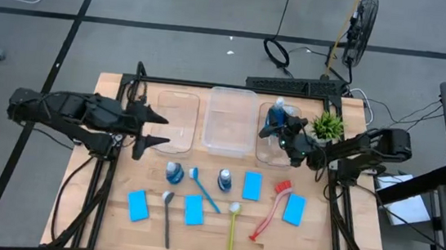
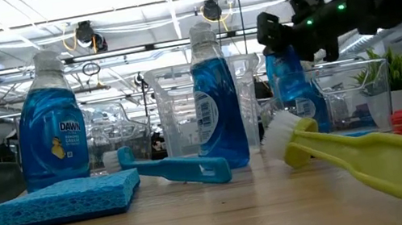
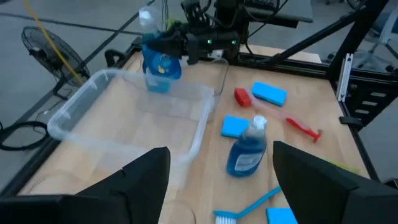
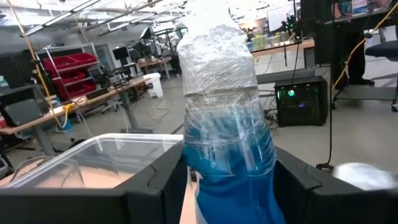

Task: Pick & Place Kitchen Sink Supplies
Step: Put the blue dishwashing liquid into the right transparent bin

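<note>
The right pincer (image 1: 286, 138) is clamped on a blue bottle (image 1: 276, 116), held upright over the tub (image 1: 263, 152) beneath it. The placing step is in hand: next, lower and release. The left pincer (image 1: 153, 131) waits with fingers apart, well off.

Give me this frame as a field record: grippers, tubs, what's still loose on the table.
right gripper: shut on a blue bottle, held over the right clear tub
left gripper: open, empty, by the left clear tub
middle clear tub: looks empty
bottles on table: two, standing
sponges on table: four
spoon on table: dark
brushes on table: blue, yellow-green, red
potted plant: beside the right tub
</note>
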